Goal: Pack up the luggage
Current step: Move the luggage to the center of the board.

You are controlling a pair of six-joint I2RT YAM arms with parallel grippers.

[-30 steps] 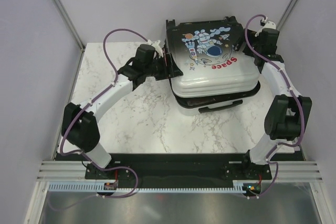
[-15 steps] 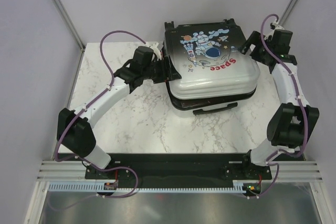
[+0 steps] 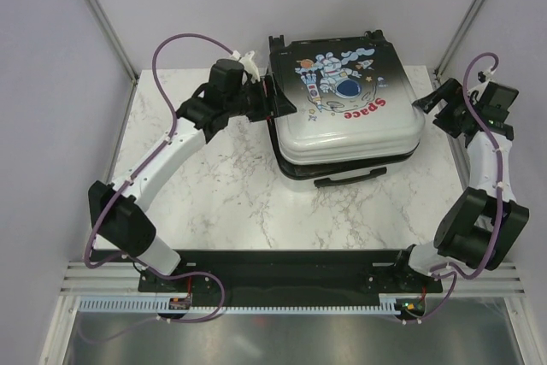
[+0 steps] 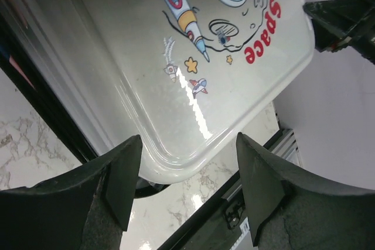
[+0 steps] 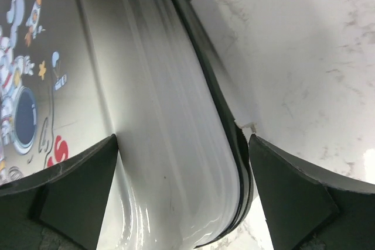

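White marbled tabletop [image 3: 214, 185] fills the floor of a booth with pale grey walls, and a black base plate [image 3: 291, 267] runs along its near edge. From the near left corner the left arm [image 3: 162, 164] slants toward the far edge, a purple cable [image 3: 175, 49] looping over it. The left claw [image 3: 272, 100] is at the left side of the luggage [image 3: 342, 108], just above the lid's rim. In its wrist view the left claw [image 4: 187, 144] has its dark fingers [image 4: 120, 185] spread moderately apart with nothing gripped between them. Beyond the gap lies the glossy lid of the luggage [image 4: 176, 57]; whether a finger touches it I cannot tell. The luggage lies flat at the right half of the far edge, astronaut and red "Space" print facing up, the lid resting on the lower half with a dark seam between them. Its black handle [image 3: 346, 179] points toward the near edge. Just off its right side hangs the right claw [image 3: 434, 108], spread wide and holding nothing. From its wrist the right claw [image 5: 183, 141] frames the white flank and black seam of the luggage [image 5: 158, 115]. The right arm [image 3: 483, 177] stands along the right edge.
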